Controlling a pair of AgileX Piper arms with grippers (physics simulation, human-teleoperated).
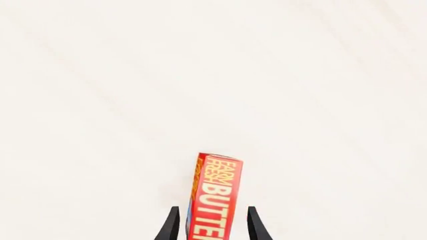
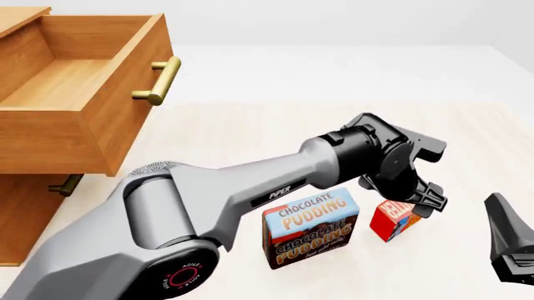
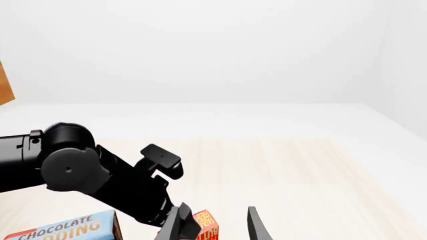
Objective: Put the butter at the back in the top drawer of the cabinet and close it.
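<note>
The left hand (image 1: 212, 225) straddles the butter (image 2: 394, 220), one finger on each side of the box. In the left wrist view the fingers stand just off the faces, so contact is not confirmed: the hand is spread around the box, not yet pinching it. The butter rests on the counter (image 2: 276, 134), just beside the chocolate pudding box (image 2: 311, 228) and well apart from the cabinet (image 2: 25, 206). The top drawer (image 2: 79, 94) stands pulled out, its brass handle (image 2: 160, 81) facing the counter. The right hand (image 3: 213, 225) hangs spread near the butter, holding nothing.

Probable faults from this state:

1. Shallow grip. Only the lower end of the box sits between the fingers in the wrist view. Closing here may pinch one end, and the box may pivot or slip during the lift.
2. Collision with the pudding box. It lies close to the left hand; a sideways correction may push it.
3. Interference between arms. The right hand sits close to the grasp point and may obstruct the lift path.
4. Drawer front strike. A low carry toward the cabinet may hit the handle or the drawer wall.
</note>
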